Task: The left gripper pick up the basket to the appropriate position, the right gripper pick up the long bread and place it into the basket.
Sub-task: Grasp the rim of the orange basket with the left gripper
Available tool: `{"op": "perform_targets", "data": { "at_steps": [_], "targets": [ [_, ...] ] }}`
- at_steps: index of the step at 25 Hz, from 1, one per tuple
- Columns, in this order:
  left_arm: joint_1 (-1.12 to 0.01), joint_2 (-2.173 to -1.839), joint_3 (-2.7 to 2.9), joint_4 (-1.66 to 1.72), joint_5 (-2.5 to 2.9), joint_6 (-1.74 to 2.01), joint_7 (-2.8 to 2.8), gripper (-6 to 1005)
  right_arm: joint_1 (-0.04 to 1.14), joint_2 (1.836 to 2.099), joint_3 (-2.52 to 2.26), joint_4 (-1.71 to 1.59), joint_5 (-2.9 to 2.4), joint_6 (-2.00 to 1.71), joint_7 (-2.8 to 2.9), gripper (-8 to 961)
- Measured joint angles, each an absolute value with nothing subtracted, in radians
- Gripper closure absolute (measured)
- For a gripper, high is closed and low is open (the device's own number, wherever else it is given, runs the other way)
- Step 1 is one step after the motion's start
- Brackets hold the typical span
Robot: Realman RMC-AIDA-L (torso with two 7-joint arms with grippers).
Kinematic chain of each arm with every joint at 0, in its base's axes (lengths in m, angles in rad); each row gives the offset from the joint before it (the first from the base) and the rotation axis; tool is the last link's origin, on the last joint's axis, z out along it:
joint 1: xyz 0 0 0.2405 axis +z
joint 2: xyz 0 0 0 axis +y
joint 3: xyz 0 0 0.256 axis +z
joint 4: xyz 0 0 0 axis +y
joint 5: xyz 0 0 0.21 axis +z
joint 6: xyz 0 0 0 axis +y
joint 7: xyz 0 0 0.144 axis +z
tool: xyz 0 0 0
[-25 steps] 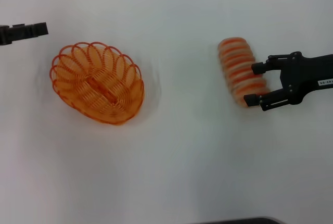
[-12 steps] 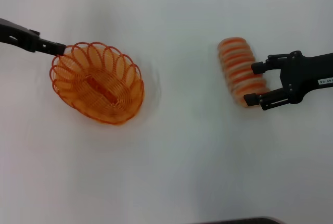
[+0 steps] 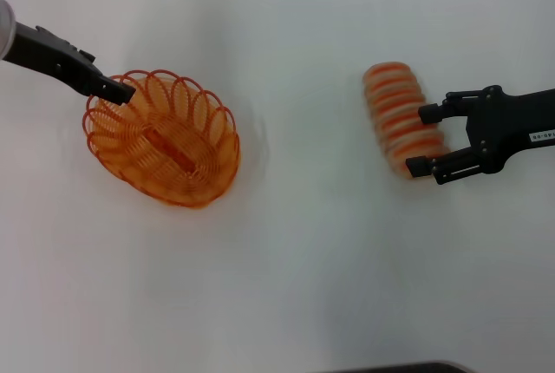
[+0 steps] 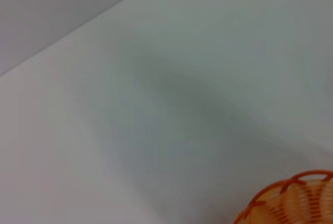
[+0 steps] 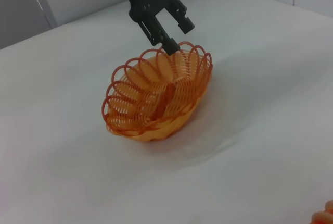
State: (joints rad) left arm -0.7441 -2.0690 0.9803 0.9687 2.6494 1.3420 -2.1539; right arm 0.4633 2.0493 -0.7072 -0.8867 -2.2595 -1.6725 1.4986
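The left gripper point(image 5: 178, 35) is spread open over the basket point(image 3: 162, 137) rim, at the basket's ten o'clock. The right gripper point(image 3: 422, 140), parted and empty, has the long bread point(image 3: 400, 116) at its ten o'clock, below its fingers.

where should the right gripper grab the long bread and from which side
Across the middle of the long bread, closing on its two long sides. The loaf lies flat on the table, ribbed crosswise, so its narrow width likely fits the open right gripper, which sits at its right edge near the lower end. Coming from above looks safest.
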Motion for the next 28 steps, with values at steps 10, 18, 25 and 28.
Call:
{"op": "perform_targets", "data": {
  "at_steps": [10,18,25,28],
  "targets": [
    [-0.758,-2.123,0.998,0.957,2.765,1.288,-2.155,158,0.468,2.049,-0.707,-0.887,-2.260,-1.672,1.499,7],
    [-0.759,-2.133,1.006,0.955,2.771,1.277,-2.157,226,0.469,2.048,-0.707,-0.887,-2.260,-1.669,1.499,7],
    [-0.768,-2.128,1.004,0.947,2.777,1.279,-2.176,347,0.470,2.048,-0.706,-0.887,-2.259,-1.667,1.500,8],
    [-0.777,-2.121,1.006,0.930,2.781,1.283,-2.186,468,0.472,2.048,-0.702,-0.887,-2.259,-1.668,1.500,8]
  ]
}}
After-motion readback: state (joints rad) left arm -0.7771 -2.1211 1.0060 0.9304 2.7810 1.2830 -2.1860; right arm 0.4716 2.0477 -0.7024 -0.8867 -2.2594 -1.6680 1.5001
